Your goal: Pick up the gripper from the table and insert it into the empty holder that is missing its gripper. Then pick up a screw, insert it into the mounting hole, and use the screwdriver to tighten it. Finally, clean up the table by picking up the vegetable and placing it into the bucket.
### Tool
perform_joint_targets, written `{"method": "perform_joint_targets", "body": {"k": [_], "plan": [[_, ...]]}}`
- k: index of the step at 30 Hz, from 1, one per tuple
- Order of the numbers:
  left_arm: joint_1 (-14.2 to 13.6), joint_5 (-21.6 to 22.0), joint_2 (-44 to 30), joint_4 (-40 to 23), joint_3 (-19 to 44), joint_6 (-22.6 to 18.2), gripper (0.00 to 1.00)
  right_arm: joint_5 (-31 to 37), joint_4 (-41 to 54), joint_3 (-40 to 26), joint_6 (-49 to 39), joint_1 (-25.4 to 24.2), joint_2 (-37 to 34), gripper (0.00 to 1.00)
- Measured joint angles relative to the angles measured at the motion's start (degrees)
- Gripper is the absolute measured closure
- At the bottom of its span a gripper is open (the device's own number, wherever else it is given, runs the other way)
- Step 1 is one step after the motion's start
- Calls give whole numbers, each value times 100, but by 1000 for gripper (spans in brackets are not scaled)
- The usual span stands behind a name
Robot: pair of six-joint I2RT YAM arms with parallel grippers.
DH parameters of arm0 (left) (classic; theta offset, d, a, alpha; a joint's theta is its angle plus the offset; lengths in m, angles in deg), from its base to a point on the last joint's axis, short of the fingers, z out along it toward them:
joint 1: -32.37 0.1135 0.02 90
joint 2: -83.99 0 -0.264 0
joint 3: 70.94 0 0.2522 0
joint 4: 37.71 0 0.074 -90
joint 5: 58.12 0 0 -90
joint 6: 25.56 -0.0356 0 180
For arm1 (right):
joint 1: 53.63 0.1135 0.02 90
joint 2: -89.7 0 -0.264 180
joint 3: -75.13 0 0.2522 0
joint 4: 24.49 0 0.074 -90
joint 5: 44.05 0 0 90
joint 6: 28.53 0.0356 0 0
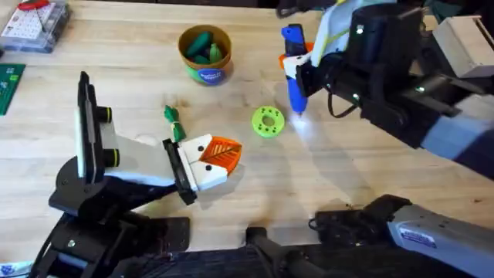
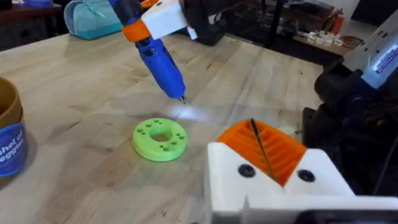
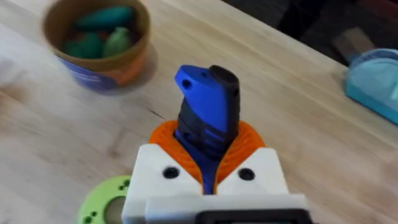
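Your right gripper (image 3: 208, 177) has its fingers clamped on the screwdriver (image 1: 294, 73), held tip-down and tilted, the tip just above the table (image 1: 324, 177) beside the green disc (image 1: 268, 121). Your left gripper (image 1: 220, 157) sits low toward the table's near edge, fingers closed together with nothing between them. The vegetable (image 1: 173, 122) lies on the table just beyond it. The bucket (image 1: 204, 52) stands near the far edge, green pieces inside.
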Motion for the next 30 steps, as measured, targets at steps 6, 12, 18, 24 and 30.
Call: {"method": "perform_joint_targets", "body": {"k": [6, 12, 18, 24, 30], "plan": [[0, 0, 1, 0, 0, 2, 987, 788, -23, 0, -1246, -230, -782, 956], [0, 2, 1, 0, 0, 2, 987, 950, -37, 0, -2537, -237, -1458, 956], [0, 1, 1, 0, 0, 1, 987, 1038, -78, 0, -3200, -154, -1906, 845], [0, 0, -1, 0, 0, 0, 987, 1058, -48, 0, -3134, 104, -2099, 439], [0, 1, 1, 0, 0, 1, 987, 1226, -86, -2, -2539, 232, -1988, 8]]}}
